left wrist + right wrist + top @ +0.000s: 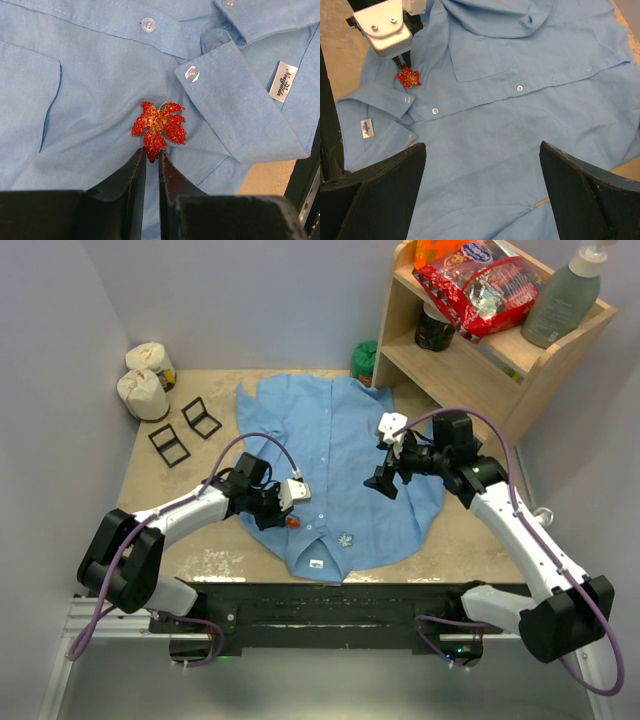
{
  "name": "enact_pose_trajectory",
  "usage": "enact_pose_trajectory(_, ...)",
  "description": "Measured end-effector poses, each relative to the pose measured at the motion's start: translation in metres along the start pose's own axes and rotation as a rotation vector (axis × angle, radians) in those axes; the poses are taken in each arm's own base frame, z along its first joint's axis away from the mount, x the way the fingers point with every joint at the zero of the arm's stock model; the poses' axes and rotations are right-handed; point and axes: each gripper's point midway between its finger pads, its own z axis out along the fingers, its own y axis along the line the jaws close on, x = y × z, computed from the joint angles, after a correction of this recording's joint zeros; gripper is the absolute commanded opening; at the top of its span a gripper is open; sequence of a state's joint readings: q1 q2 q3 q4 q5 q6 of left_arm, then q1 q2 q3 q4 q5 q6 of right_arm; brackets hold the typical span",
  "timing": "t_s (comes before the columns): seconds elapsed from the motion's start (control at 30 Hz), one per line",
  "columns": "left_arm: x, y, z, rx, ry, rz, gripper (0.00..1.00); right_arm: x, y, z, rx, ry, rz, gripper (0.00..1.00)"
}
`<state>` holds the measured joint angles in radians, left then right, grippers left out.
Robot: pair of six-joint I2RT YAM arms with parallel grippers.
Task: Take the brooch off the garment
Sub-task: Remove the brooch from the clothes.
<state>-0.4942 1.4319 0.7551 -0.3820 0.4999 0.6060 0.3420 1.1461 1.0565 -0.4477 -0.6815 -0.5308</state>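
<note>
Overhead, garment: the light-blue button-up shirt (340, 440) is lying spread out on the tan worktop (200, 540), its collar pointing toward the arms' bases.
Overhead, brooch: the small red brooch (292, 522) is sitting on the shirt close to the collar, on the left side.
Overhead, left hand: the left hand (283, 512) is reaching down onto the shirt, its tips right at the brooch.
Overhead, right hand: the right hand (383, 483) is hanging over the shirt's right half, well apart from the brooch.
Overhead, surroundings: a wooden shelf unit (450, 365) is standing at the far right corner, carrying a red snack bag (480, 285) and a grey-green pump bottle (560, 300).
Left wrist, brooch: it is showing as a glittering red maple leaf, lying on the fabric between the chest pocket (30, 100) and the collar point (240, 115).
Left wrist, left hand: the black fingers (135, 172) are pressing almost together, pinching the leaf's lowest lobe.
Left wrist, label: a white label (282, 82) is showing inside the collar.
Right wrist, right hand: its fingers are standing spread wide with nothing between them, hovering above the shirt's buttoned front.
Right wrist, brooch: it is sitting at the upper left beside the collar, the left hand's tips touching it.
</note>
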Motion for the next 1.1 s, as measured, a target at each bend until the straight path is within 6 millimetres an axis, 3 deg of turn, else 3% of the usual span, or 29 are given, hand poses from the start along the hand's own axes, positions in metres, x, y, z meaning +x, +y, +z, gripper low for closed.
enact_pose_trajectory(0.4, -0.004, -0.006, 0.001, 0.033, -0.023, -0.025, 0.0, 0.006, 0.005, 0.029, -0.031, 0.035, -0.06, 0.96)
enact_pose_trajectory(0.8, -0.027, 0.014, -0.014, 0.021, -0.12, -0.098, 0.0, 0.021, 0.022, 0.059, -0.077, 0.095, -0.141, 0.93)
enact_pose_trajectory(1.1, -0.031, 0.014, -0.022, 0.064, -0.185, -0.158, 0.0, 0.03, 0.034, 0.082, -0.117, 0.115, -0.17, 0.92)
